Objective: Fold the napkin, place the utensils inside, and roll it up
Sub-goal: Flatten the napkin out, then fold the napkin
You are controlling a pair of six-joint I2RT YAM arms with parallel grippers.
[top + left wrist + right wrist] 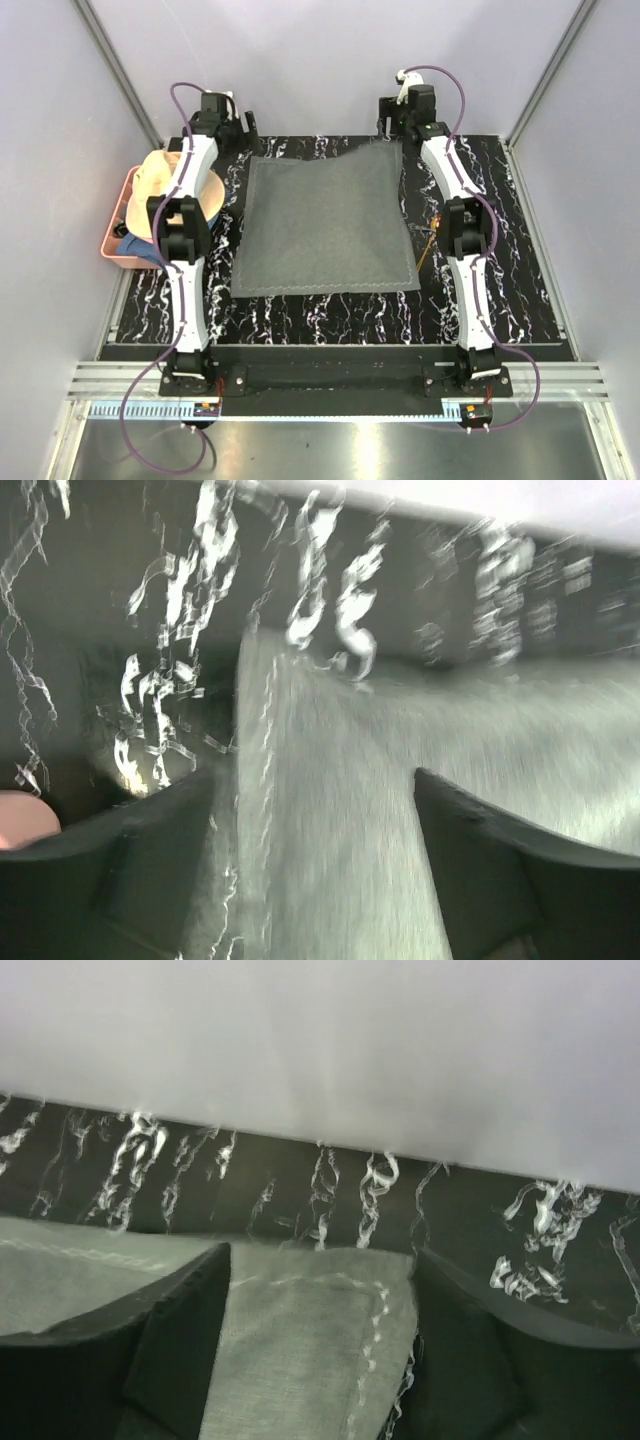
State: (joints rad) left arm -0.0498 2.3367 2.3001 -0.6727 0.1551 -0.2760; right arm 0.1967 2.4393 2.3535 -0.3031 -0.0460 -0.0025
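Left gripper and right gripper hover, fingers spread open, astride the upper corners of the mid-grey stitched cloth napkin, apparently poised to pinch and fold it.

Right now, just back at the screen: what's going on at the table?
Both arms are stretched out to the far side of the table. The napkin lies spread out and unfolded. The left gripper and the right gripper each stand open over one of its far corners, gripping nothing. The utensils lie on the table just right of the napkin, beside the right arm. No fold is made yet.
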